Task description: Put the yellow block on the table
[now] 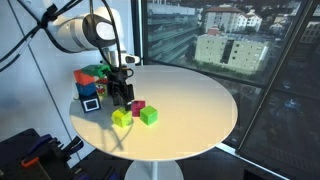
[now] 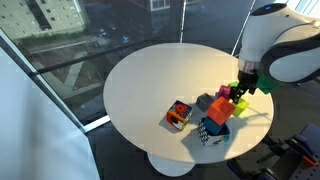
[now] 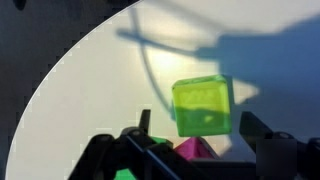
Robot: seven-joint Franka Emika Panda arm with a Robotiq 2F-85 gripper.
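Yellow block (image 1: 121,118) rests on surface (image 1: 190,100), just below the jaws. Jaws spread apart, holding nothing. Small yellow-lime cube, brightly lit.

Daylight from windows, hard shadows, blurry wrist view

On the table (image 1: 195,100), in an exterior view, we find three cubes close together near the rim: the block (image 1: 121,118) in front, a second cube (image 1: 148,116) just right of it, a third cube (image 1: 138,106) behind, between them. A cluster of toys (image 1: 90,88) sits farther left; the gripper (image 1: 122,96) hangs between toys and cubes.
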